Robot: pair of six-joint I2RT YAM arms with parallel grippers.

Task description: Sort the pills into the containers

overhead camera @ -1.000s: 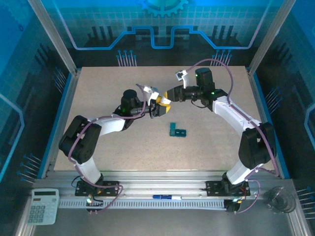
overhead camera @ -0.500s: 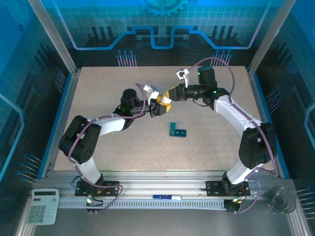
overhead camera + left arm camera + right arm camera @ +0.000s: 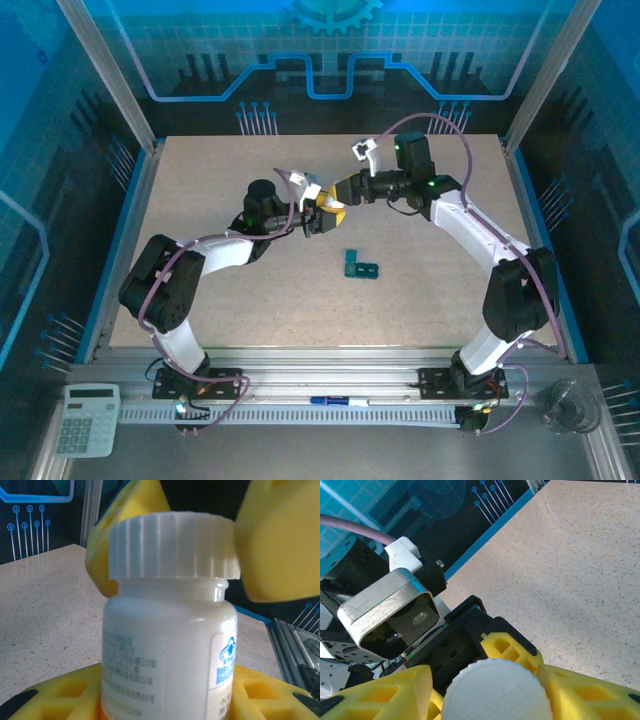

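1. The bottle is up off the table, in the upper middle of the top view, held by the left arm. The left gripper pinches its lower body. In the left wrist view its yellow fingers sit at the bottom edge on either side of the label.
2. The right gripper is opening around the cap. In the right wrist view the cap sits between the two yellow fingers, with a gap to the left one.
3. Expect the bottle to be light, stiff plastic with a smooth, glossy wall, so it will likely spin in the left grip if you twist hard. The label probably gives more bite than bare plastic, so keep your hold there.
4. The cap's ribbed edge is the right place to grip. The ribs should resist slipping, so turn it rather than pull.
5. You cannot see any pills. If they are inside, they will be small, loose and quick to scatter, so keep the bottle upright once the cap is off.
6. The box lies on the table just below the middle of the top view, well apart from both grippers. It looks small and light, and a nudge may slide it. Pour from above and do not touch it.
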